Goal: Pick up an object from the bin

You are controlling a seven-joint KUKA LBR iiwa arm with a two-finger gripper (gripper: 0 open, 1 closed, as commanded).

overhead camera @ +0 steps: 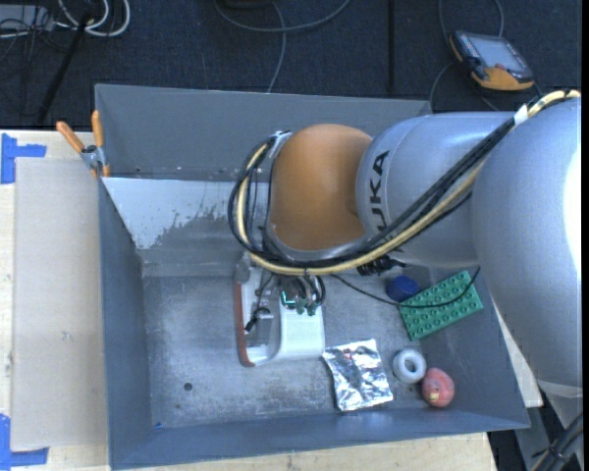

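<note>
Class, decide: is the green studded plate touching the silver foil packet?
Apart. The camera view shows a strip of bare bin floor between the green studded plate and the silver foil packet.

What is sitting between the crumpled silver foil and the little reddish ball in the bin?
A small white ring lies between the crumpled silver foil and the reddish ball, seen in the camera view.

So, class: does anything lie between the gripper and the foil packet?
Nothing clearly separate. The gripper is low at the middle of the bin; the foil packet lies just to its lower right in the view. A white block sits against the gripper on that side, by the foil's corner; whether it is loose cannot be told.
</note>
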